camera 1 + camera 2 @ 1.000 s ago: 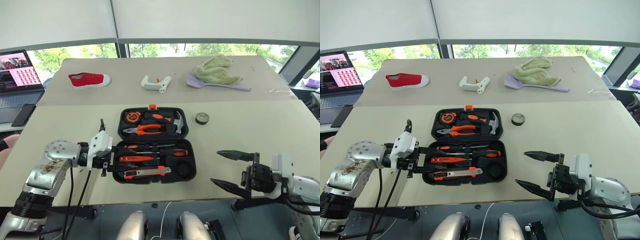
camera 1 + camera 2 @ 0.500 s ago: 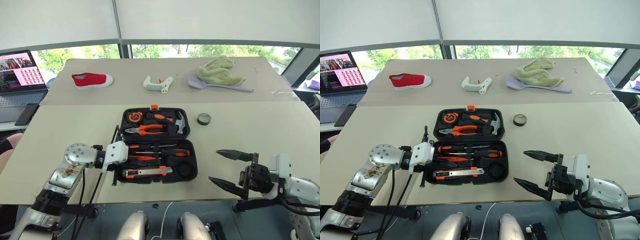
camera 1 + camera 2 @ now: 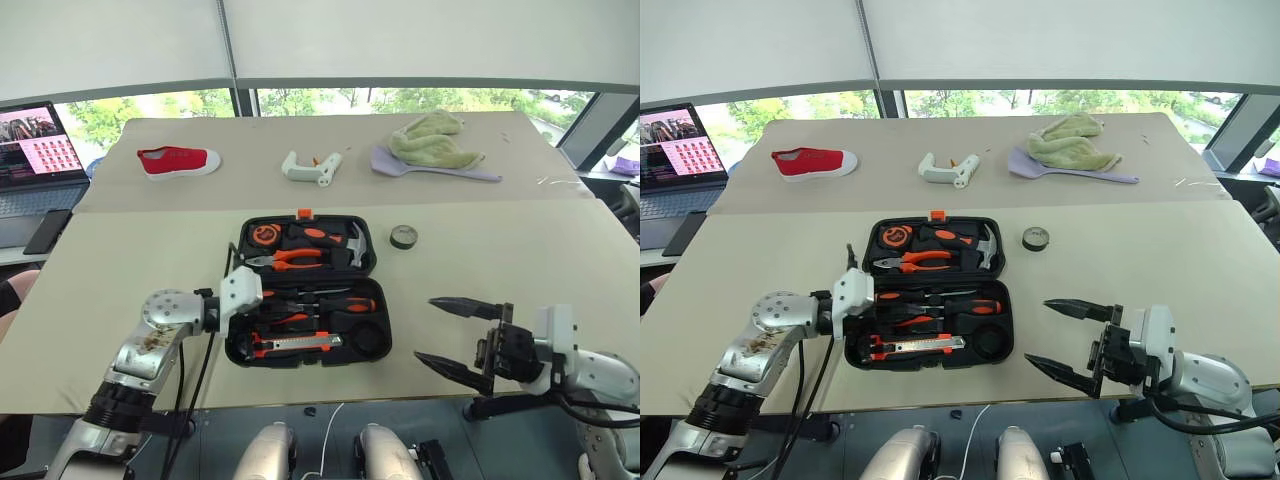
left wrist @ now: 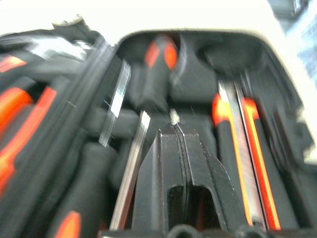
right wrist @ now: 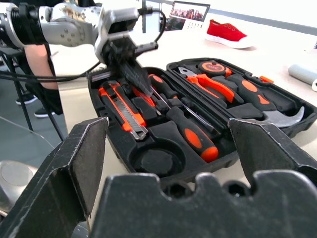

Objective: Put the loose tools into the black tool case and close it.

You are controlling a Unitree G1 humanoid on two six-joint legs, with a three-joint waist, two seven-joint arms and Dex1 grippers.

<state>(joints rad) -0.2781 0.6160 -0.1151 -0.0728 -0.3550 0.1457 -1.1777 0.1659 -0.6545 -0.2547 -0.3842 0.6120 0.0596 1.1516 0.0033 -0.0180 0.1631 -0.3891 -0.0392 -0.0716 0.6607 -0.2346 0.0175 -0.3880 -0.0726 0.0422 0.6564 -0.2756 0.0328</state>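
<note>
**Left claw closed inside the open case, right claw wide beside it**

The black tool case [image 3: 308,290] lies open on the near part of the desk [image 3: 120,260], its lid half away from the robot and its tray half nearer. The lid half holds the pliers [image 3: 285,260] and the hammer [image 3: 356,243]. In the tray half lie a long screwdriver [image 3: 335,304] with an orange-and-black handle, a second one [image 3: 902,297] beside it, and the utility knife [image 3: 292,344] along the near edge; the round recess [image 3: 366,339] at the tray's right end looks unfilled.

The left claw [image 3: 902,318] reaches in over the tray's left end, its two black fingers [image 4: 181,163] pressed together with no gap. In the left wrist view their tips sit just above the tool recesses, between a screwdriver shaft and the utility knife; whether a slim tool is pinched there cannot be told from the blurred picture.

The tape roll [image 3: 404,237] rests on the desk outside the case, just beyond its far right corner and apart from both claws.

The right claw [image 3: 448,335] hangs to the right of the case, near the desk's front edge, its fingers spread wide with nothing between them. The right wrist view looks across the open tray towards the left claw.

Farther back on the desk lie a red shoe [image 3: 178,160], a white object [image 3: 310,167] and a green cloth [image 3: 435,140]. A laptop [image 3: 35,150] stands at far left.
</note>
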